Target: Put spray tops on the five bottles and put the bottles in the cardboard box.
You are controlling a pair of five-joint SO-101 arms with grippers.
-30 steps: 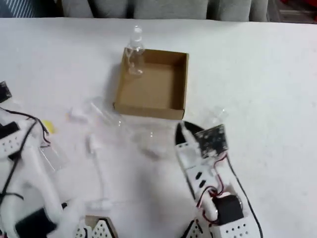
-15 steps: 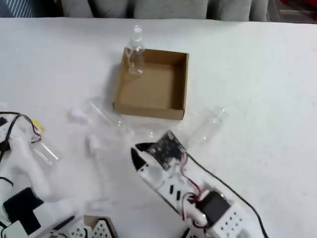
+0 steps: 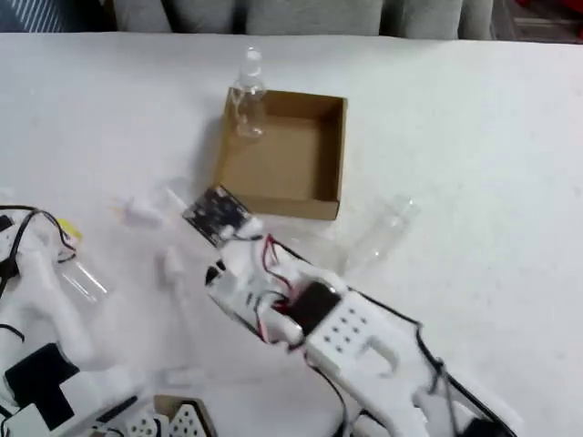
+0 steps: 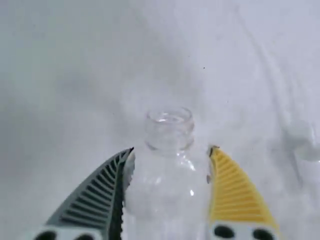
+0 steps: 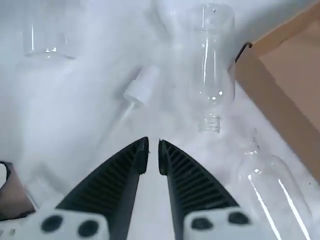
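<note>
Cardboard box [image 3: 273, 202]: open, on white table [image 3: 474, 118]. Capped bottle [image 3: 248, 96]: 1, upright in the box's far-left corner. Left gripper [image 4: 170, 150]: well left of the box, fingers clamped on the shoulders of an uncapped bottle [image 4: 170, 125]. Right gripper [image 5: 153, 145]: off the box's near-left corner, fingers almost together, holding nothing, pointed at a loose spray top [image 5: 140, 90]. Lying bottles [image 3: 378, 232]: 3, one by the box's near-right corner, one along its near side, one by its near-left corner.

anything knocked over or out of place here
Yes: an uncapped bottle lies on its side right of the cardboard box in the high view, a second bottle lies along the box's near side, a third by the box's near-left corner, and a spray top lies loose beside it.
</note>
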